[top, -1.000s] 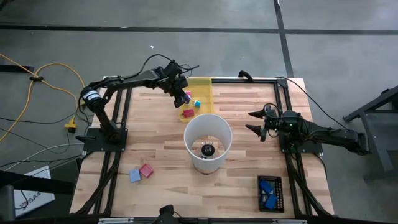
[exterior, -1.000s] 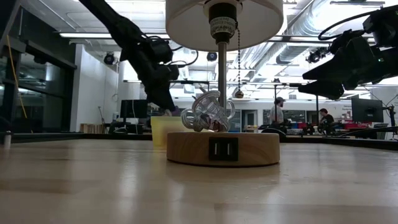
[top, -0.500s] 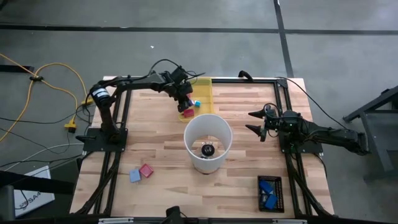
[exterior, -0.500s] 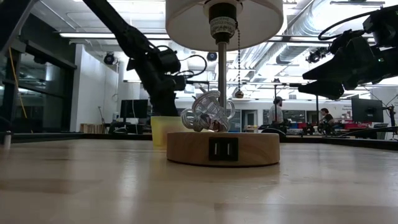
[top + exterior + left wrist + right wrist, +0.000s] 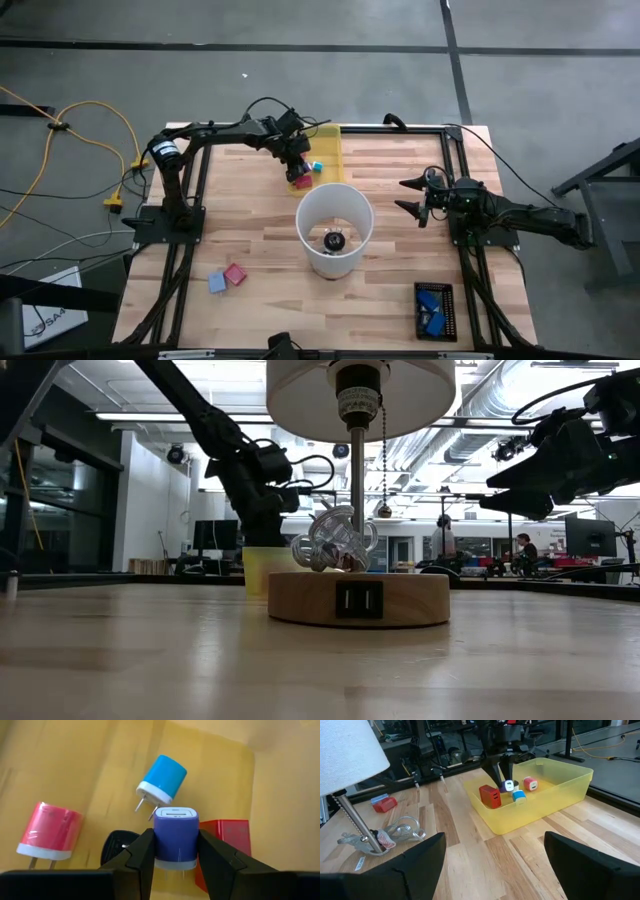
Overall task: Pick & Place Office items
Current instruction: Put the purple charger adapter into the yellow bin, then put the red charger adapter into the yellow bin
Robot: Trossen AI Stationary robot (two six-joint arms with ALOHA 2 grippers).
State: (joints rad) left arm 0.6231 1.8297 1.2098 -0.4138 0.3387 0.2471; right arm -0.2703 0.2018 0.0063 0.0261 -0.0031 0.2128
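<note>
wooden slats form the table (image 5: 250, 235) where two dark arms work around a white-shaded lamp (image 5: 334, 229) on a round wooden base (image 5: 358, 598). at the far edge, the left gripper (image 5: 174, 851) reaches down into the yellow translucent tray (image 5: 555, 794), its fingers (image 5: 141, 855) clamped on either side of a purple charger block (image 5: 175, 836), which is held upright just above the tray floor. around it in the tray lie a light-blue charger (image 5: 162, 779) tipped on its side with prongs showing, a pink charger (image 5: 50, 831), a red block (image 5: 224, 842) and a black piece (image 5: 114, 848) partly hidden behind the fingers. on the table's right side the right gripper (image 5: 409, 196) hangs well apart from the tray, fingers spread wide and holding nothing. near the table's left front corner sit a red piece (image 5: 235, 274) and a blue piece (image 5: 217, 283), just beside each other; two bright-blue items (image 5: 432, 307) rest on a black pad (image 5: 447, 291) at the right front. people are visible in the workshop beyond the table
</note>
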